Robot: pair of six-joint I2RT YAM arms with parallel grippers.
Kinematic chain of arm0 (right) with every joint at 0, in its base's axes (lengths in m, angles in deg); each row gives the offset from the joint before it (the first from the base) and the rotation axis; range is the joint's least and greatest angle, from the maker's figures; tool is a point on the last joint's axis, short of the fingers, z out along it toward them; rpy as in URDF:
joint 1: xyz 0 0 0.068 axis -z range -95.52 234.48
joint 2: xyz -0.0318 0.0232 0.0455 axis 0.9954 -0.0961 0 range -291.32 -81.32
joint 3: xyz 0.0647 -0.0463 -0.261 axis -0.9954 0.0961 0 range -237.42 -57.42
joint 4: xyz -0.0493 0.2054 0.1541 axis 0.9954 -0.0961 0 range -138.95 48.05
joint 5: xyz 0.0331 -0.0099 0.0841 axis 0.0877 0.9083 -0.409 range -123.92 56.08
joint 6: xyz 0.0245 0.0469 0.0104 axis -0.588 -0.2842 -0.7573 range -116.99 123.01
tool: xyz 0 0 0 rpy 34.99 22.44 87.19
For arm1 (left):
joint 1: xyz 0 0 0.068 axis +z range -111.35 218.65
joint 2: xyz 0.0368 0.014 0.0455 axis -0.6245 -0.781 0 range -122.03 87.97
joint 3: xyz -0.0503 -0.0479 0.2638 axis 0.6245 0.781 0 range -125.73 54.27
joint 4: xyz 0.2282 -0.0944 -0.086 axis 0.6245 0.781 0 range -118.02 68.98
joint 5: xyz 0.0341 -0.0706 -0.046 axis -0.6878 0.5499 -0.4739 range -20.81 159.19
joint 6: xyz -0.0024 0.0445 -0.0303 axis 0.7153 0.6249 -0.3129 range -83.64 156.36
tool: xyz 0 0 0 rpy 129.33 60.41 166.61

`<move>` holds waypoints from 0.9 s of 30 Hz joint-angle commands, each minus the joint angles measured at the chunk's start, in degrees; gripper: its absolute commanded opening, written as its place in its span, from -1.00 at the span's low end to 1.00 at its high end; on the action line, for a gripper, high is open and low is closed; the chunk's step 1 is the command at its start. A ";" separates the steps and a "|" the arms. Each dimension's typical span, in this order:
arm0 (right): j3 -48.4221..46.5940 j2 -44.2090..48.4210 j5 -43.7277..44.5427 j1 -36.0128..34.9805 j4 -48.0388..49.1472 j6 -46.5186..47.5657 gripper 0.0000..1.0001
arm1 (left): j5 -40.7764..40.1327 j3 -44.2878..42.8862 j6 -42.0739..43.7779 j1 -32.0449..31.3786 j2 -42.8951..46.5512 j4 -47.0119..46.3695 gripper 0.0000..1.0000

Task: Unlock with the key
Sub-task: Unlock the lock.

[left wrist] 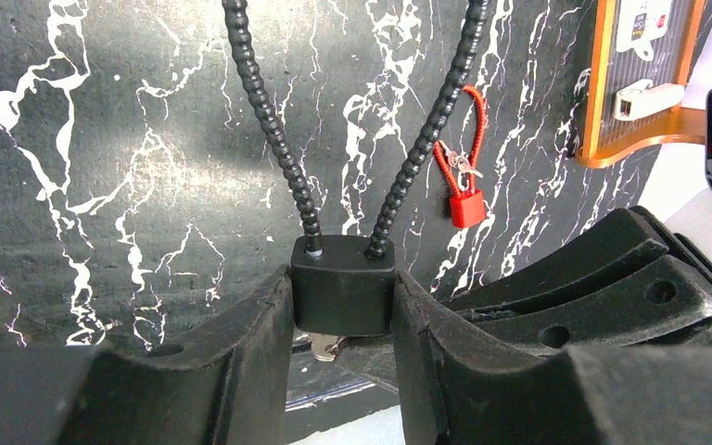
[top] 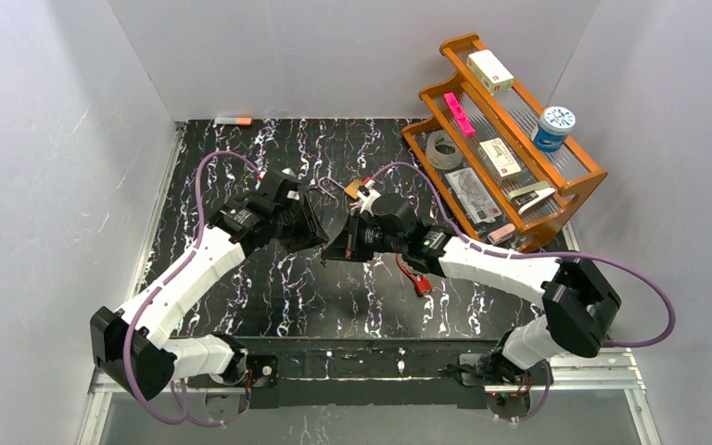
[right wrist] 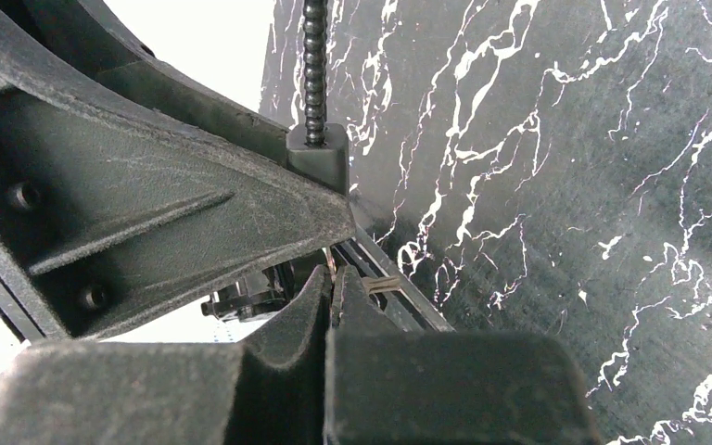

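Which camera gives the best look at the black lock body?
Left wrist view: the black lock body sits centred between the left gripper's fingers, both cable ends showing. The right wrist view catches only a corner; the top view loses it between the arms.

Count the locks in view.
3. A black cable lock sits between the left fingers; a red padlock lies on the table beside the right arm; what looks like a brass padlock lies farther back, partly hidden.
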 commanded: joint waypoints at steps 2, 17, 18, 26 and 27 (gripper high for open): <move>-4.70 -1.21 3.75 1.72 0.60 0.91 -0.97 | 4.83 -1.37 2.63 -1.16 1.14 3.08 -1.00; -2.86 -3.39 9.81 1.72 8.78 0.81 -0.97 | 6.48 1.99 -7.84 -1.16 1.41 -0.16 -1.00; -2.55 -3.00 10.59 1.72 9.60 1.31 -0.97 | 6.97 2.23 -7.90 -1.16 1.28 -0.13 -1.00; -5.48 -0.57 13.80 1.91 0.49 5.87 -0.97 | 1.01 -0.63 -2.15 -1.16 0.20 6.47 -1.00; -5.41 -0.19 13.37 2.13 0.04 5.96 -0.97 | 1.06 -0.80 -1.67 -1.16 0.17 6.58 -1.00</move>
